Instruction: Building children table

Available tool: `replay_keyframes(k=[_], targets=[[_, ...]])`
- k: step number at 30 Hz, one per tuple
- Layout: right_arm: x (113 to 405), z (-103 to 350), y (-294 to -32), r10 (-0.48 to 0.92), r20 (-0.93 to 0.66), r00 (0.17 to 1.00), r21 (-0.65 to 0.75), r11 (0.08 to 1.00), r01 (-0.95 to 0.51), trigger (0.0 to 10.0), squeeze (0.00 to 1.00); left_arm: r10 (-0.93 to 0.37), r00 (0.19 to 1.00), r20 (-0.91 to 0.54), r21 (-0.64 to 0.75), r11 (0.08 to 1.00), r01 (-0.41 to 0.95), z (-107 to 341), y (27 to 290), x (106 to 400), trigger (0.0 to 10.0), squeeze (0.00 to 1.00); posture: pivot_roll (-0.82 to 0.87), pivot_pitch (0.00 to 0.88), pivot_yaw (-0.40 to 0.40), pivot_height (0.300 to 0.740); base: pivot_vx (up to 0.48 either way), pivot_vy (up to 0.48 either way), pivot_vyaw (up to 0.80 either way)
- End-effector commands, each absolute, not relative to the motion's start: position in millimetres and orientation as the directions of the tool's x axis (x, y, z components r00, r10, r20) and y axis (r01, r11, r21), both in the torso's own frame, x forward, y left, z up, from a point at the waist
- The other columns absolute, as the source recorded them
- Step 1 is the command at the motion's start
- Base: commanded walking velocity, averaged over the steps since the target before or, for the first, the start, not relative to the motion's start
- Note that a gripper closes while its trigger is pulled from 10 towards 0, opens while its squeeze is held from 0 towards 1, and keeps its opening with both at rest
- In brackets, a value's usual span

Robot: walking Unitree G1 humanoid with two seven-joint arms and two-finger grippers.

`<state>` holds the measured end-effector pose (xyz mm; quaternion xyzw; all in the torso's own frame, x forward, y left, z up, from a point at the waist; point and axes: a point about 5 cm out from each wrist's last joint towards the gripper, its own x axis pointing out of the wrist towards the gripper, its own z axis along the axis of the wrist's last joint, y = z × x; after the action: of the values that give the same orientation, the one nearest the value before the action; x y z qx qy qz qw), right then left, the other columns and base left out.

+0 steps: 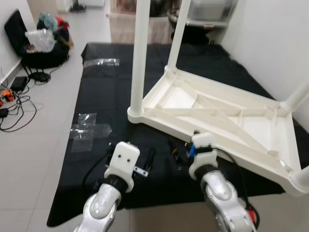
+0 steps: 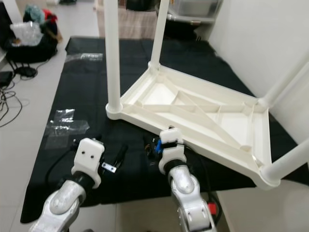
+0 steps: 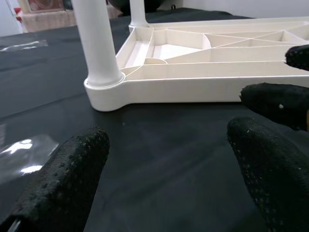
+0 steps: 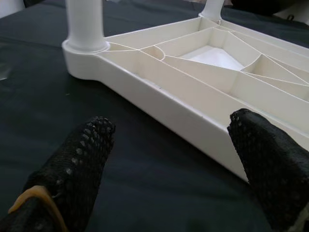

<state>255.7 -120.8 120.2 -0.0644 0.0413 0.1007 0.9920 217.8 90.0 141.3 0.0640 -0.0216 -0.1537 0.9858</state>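
Note:
A white plastic children's table [image 1: 217,121] lies upside down on a black mat [image 1: 111,96], its ribbed underside facing up. Two legs [image 1: 140,53] stand upright at its left corners, and more legs [image 1: 297,96] rise on the right. My left gripper [image 1: 145,162] hovers low over the mat just in front of the near left corner, open with nothing between its fingers [image 3: 77,164]. Beside it my right gripper [image 1: 183,150] is also open and empty, close to the table's near edge [image 4: 159,96] without touching it.
Sheets of clear plastic wrap [image 1: 89,126] lie on the mat near its left edge. Cables and chargers [image 1: 14,101] and a black bag with clutter [image 1: 43,43] sit at far left. A white wall [image 1: 280,43] stands close on the right.

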Motion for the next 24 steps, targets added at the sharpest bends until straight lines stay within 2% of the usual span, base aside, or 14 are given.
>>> replay_keyframes(k=[1, 6, 24], targets=[[252.9, 118.6, -122.5, 0.18, -0.106, 0.978, -0.123, 0.974, -0.192, 10.0, 0.0, -0.299, 0.954, 0.004, 0.105, 0.949, 0.297, 136.4, 89.0, 215.8, 10.0, 0.0, 0.04, 0.033, -0.091, 0.74, -0.315, 0.0, 0.0], [252.7, 118.4, -123.6, 0.165, -0.11, 0.98, -0.113, 0.978, -0.177, 10.0, 0.0, -0.301, 0.954, -0.001, 0.102, 0.949, 0.3, 135.2, 88.5, 215.0, 10.0, 0.0, 0.04, 0.035, -0.091, 0.74, -0.295, 0.0, 0.0], [253.5, 118.5, -124.2, 0.16, -0.123, 0.979, -0.077, 0.983, -0.17, 10.0, 0.0, -0.284, 0.959, -0.021, 0.09, 0.954, 0.285, 132.7, 90.7, 215.2, 10.0, 0.0, 0.05, 0.036, -0.087, 0.74, 0.0, 0.0, 0.0]])
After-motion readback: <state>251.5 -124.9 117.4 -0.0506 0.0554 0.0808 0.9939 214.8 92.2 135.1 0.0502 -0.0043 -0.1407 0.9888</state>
